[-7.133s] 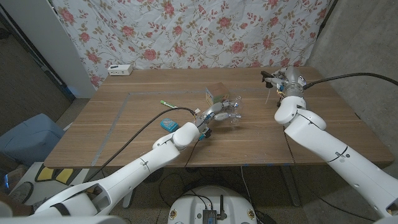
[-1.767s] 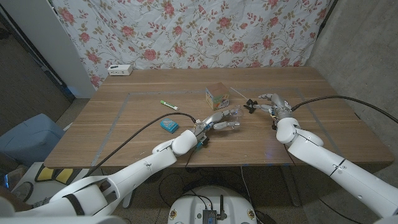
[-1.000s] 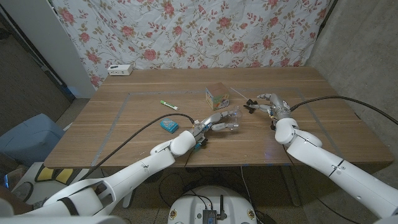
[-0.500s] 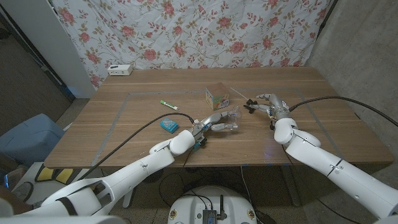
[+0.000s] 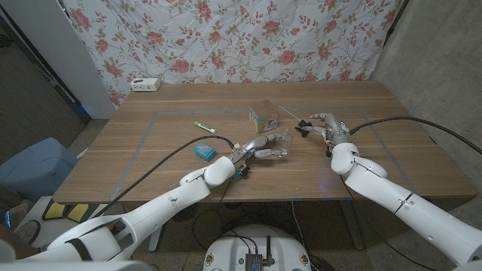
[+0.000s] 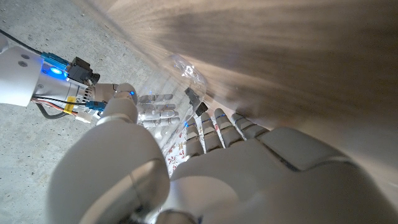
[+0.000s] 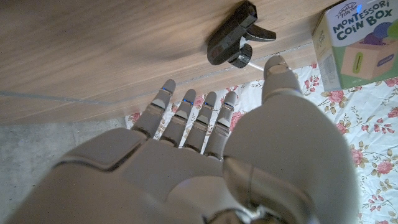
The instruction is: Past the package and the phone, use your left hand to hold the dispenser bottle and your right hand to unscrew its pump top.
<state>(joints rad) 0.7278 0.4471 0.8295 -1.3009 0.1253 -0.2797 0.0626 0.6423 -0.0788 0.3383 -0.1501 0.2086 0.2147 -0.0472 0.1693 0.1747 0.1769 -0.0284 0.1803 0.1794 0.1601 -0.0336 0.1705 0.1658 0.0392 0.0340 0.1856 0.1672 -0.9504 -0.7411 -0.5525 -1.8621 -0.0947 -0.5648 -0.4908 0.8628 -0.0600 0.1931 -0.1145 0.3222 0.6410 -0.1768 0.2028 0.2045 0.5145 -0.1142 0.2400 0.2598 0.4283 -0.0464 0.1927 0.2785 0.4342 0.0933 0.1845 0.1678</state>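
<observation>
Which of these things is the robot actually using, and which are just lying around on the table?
Part of the job:
- clear dispenser bottle, held by the left hand
- black pump top, off the bottle, lying beside the right hand

Just lying about:
- Montessori coin box
- green marker
- small blue thing
- white device at the far edge

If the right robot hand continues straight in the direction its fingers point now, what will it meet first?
Most likely the black pump top, lying on the table just beyond the fingertips of the right robot hand. The coin box sits off to the side, probably outside that line; depth is uncertain.
</observation>
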